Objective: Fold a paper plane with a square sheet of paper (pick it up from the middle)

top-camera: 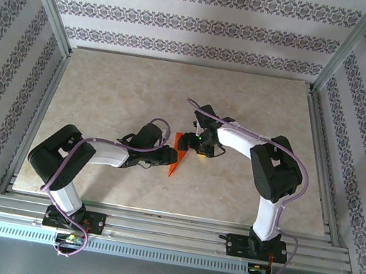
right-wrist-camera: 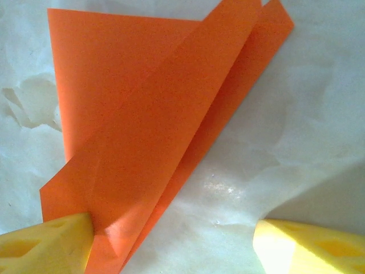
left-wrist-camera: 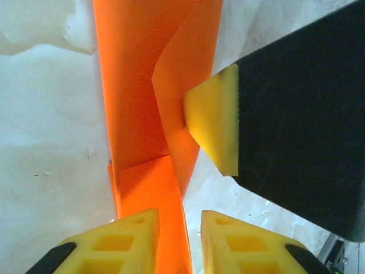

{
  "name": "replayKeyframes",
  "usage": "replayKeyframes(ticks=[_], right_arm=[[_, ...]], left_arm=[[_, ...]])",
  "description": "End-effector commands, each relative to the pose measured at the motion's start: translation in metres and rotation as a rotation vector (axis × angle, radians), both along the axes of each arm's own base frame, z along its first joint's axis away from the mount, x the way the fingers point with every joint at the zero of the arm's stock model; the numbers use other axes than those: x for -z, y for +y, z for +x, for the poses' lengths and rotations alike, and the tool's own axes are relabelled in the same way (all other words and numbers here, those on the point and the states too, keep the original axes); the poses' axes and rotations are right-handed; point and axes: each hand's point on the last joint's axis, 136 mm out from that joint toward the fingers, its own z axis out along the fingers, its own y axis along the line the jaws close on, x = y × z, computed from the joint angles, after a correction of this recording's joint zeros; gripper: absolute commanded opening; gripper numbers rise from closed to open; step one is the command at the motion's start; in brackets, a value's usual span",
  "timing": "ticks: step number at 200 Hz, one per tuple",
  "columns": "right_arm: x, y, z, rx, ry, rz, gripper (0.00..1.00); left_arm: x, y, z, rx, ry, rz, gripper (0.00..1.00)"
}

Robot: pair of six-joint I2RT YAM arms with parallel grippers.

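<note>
The orange-red paper lies mid-table as a narrow creased shape with a pointed near end. In the left wrist view the paper runs down between my left gripper's fingers, hugging the left one, with bare table showing before the right one. The jaws stand a narrow way apart. My left gripper sits at the paper's left side. My right gripper is at its right side, open wide. Its left fingertip touches the paper's lower corner, where a flap lifts. That finger also presses the flap's edge.
The beige marbled tabletop is framed by aluminium rails, with a front rail by the arm bases. Patterned walls close the back and sides. A pale scuffed patch marks the surface left of the paper.
</note>
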Motion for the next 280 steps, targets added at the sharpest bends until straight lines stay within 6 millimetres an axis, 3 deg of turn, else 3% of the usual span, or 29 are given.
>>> replayKeyframes(ticks=[1, 127, 229, 280], right_arm=[[0.048, -0.021, -0.019, -0.014, 0.084, -0.138, 0.83], [0.060, -0.029, -0.024, 0.033, 0.134, -0.188, 0.83], [0.064, -0.031, -0.026, 0.031, 0.146, -0.199, 0.83], [0.070, -0.033, -0.027, 0.033, 0.158, -0.218, 0.83]], left_arm=[[-0.001, 0.000, 0.004, -0.004, 0.019, -0.005, 0.29], [0.014, -0.001, 0.001, 0.030, 0.051, 0.042, 0.29], [0.021, 0.008, 0.002, -0.013, 0.068, 0.085, 0.16], [0.011, 0.003, 0.003, 0.013, 0.035, 0.056, 0.22]])
